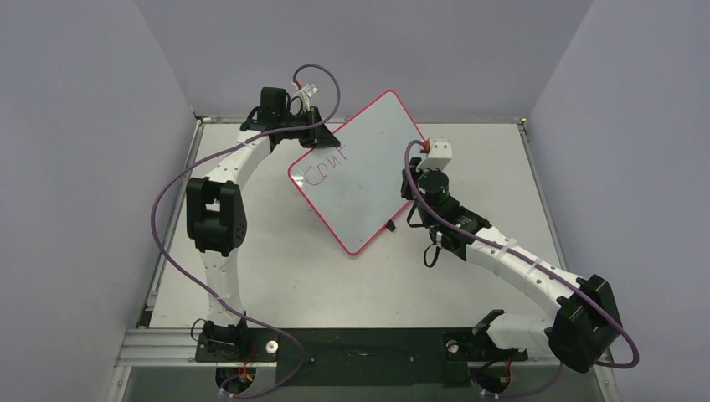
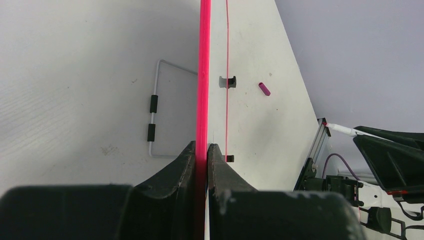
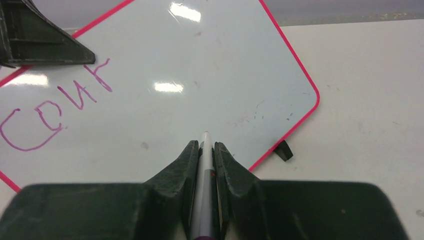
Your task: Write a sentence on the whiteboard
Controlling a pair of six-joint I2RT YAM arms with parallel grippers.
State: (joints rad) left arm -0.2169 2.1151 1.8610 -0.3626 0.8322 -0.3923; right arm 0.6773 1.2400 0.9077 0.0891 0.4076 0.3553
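Found the whiteboard held up over the table, turned diamond-wise, one corner toward the back wall, one toward the arm bases. Judged its long axis as running near-left to far-right. Read the sentence as only "Cour", purple-pink, climbing along the upper-left edge the same way. Saw the left hand closed tight on the pink rim, board edge-on between the fingers. Saw the right hand clamped on a marker, barrel in line with the fingers, tip aimed at the bare middle of the board face. Could not tell tip touching or not. Noted a small purple cylindrical piece loose on the table.
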